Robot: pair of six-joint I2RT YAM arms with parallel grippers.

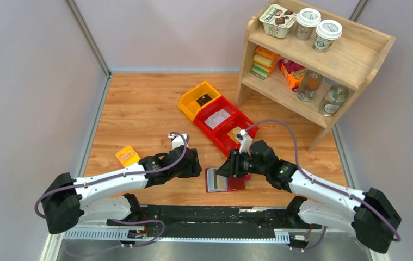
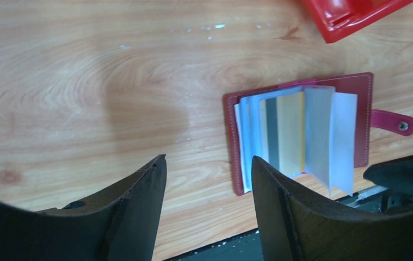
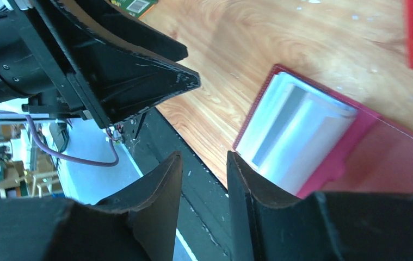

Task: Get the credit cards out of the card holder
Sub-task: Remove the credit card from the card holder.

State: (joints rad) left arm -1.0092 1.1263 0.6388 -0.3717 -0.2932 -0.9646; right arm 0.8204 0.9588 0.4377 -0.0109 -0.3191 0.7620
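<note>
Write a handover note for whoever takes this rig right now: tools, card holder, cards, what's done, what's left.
Left tool: open, empty, low over the table, just left of the card holder.
Right tool: open with a narrow gap, empty, close over the card holder.
Card holder: unsnapped, lying open by the table's near edge, sleeves fanned up.
Credit cards: a tan one shows inside a sleeve.
Done: holder opened.
Left: pull the cards out of the sleeves.

Pale lilac walls; wood-grain tabletop; wooden shelf unit back right; soft even light.
</note>
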